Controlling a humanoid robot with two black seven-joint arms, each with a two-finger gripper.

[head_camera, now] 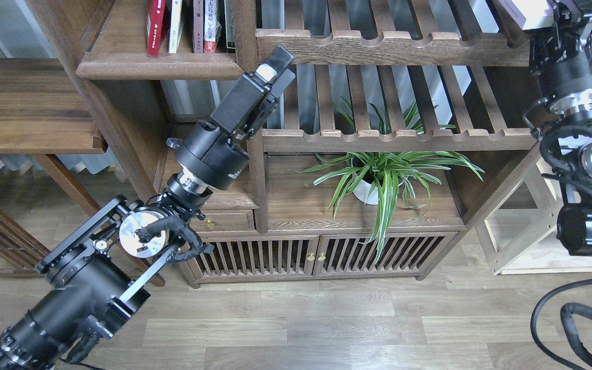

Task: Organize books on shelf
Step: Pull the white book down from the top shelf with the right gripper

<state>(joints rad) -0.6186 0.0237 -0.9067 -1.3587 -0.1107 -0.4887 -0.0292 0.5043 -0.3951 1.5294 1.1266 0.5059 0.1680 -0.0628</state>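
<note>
The shelf, a dark brown board with a rounded front edge, is at the top left. Several books stand on it: a red one, a pale one and others. My left gripper points up and right just right of the shelf's end post, in front of the upper slatted rack; its fingers look closed and empty. My right gripper at the top right is shut on a pale white book, held above the upper slatted rack. Most of that book is cut off by the frame's top edge.
Two slatted racks with scalloped rails span the middle. A potted spider plant stands on the cabinet top below. A lighter wooden stand is at the right and a low wooden table at the left.
</note>
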